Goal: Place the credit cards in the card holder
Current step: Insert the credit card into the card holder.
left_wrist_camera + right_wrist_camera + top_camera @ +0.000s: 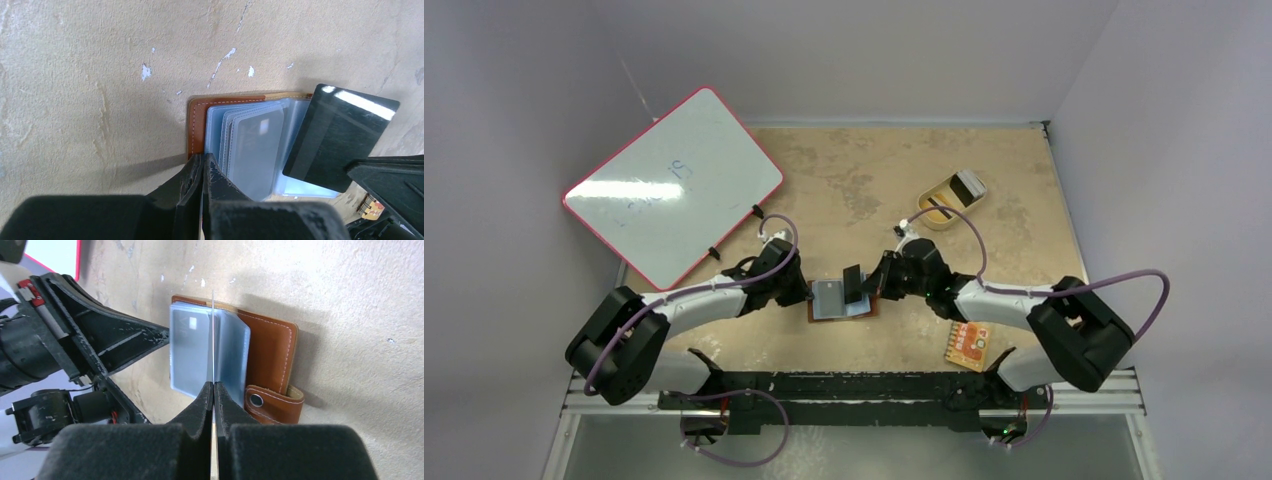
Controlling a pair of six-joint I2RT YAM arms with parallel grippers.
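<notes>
The brown card holder (816, 316) lies open on the table, its bluish clear pockets (255, 150) facing up and its snap tab (272, 402) at the near right. My right gripper (213, 385) is shut on a black credit card (340, 135). The card (213, 335) shows edge-on in the right wrist view, standing over the pockets. My left gripper (207, 157) is shut, with its tips resting on the holder's left edge (196, 125) beside the pockets. Another dark card (969, 183) with a pale patch sits in the tan dish.
A tan oval dish (939, 205) stands at the back right. A red-framed whiteboard (674, 185) leans at the back left. An orange-red patterned notebook (967, 345) lies by the right arm's base. Both arms meet over the holder.
</notes>
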